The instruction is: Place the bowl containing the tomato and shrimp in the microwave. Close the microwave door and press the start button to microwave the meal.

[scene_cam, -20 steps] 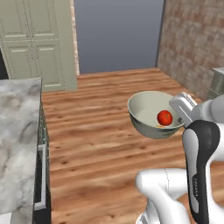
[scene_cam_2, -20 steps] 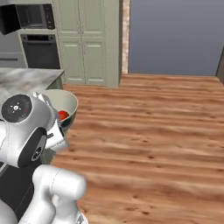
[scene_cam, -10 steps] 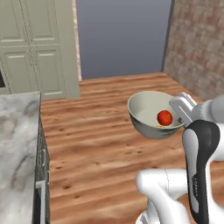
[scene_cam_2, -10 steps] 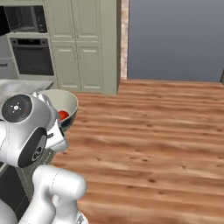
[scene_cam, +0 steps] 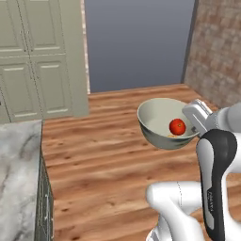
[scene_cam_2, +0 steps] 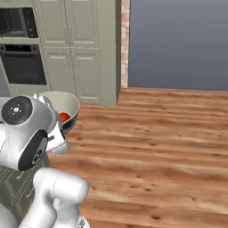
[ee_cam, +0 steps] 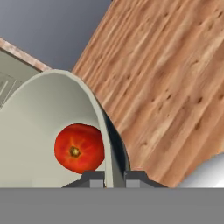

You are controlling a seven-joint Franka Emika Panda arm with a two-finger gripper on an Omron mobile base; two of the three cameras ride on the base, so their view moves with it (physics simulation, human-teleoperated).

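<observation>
While aloft: pincer (ee_cam: 114,176) clamps bowl (scene_cam: 157,120) rim | tomato (scene_cam: 177,126) inside

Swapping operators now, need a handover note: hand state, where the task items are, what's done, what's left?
Hand: shut on the rim of the bowl, one finger inside, one outside; bowl carried in the air over the wood floor.
Tomato sits in the bowl, with an orange bit beside it, likely the shrimp.
Microwave is at the upper left of the right base view, above the oven; door state unclear.
Done: bowl picked up.
Left: place bowl inside, close door, press start.
</observation>
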